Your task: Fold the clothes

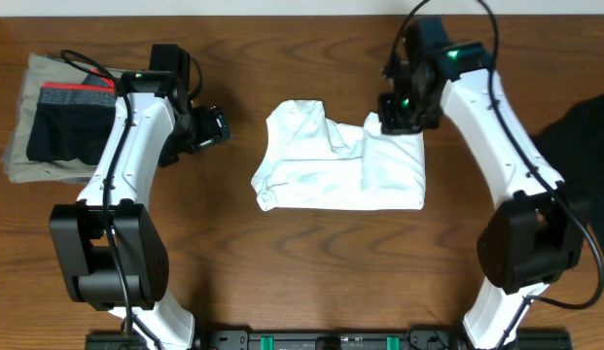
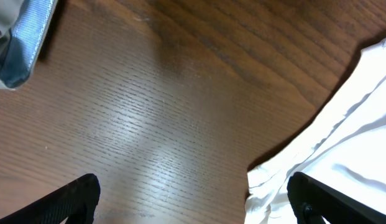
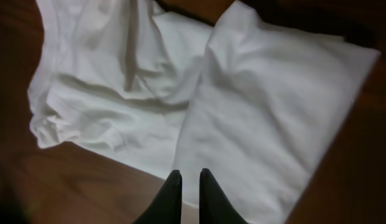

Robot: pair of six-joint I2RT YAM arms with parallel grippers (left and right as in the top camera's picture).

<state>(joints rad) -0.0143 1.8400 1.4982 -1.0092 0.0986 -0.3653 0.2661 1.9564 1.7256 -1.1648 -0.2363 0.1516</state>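
Right wrist view: right fingers nearly together, slim gap, at near edge of white T-shirt flap, can't tell if pinching. Left fingers spread wide, empty; shirt corner beside one tip, probably waiting its turn. Shirt half-folded on surface.

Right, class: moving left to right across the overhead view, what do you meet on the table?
Khaki-grey folded cloth pile → left gripper → wrinkled white T-shirt → plain black cloth garment.
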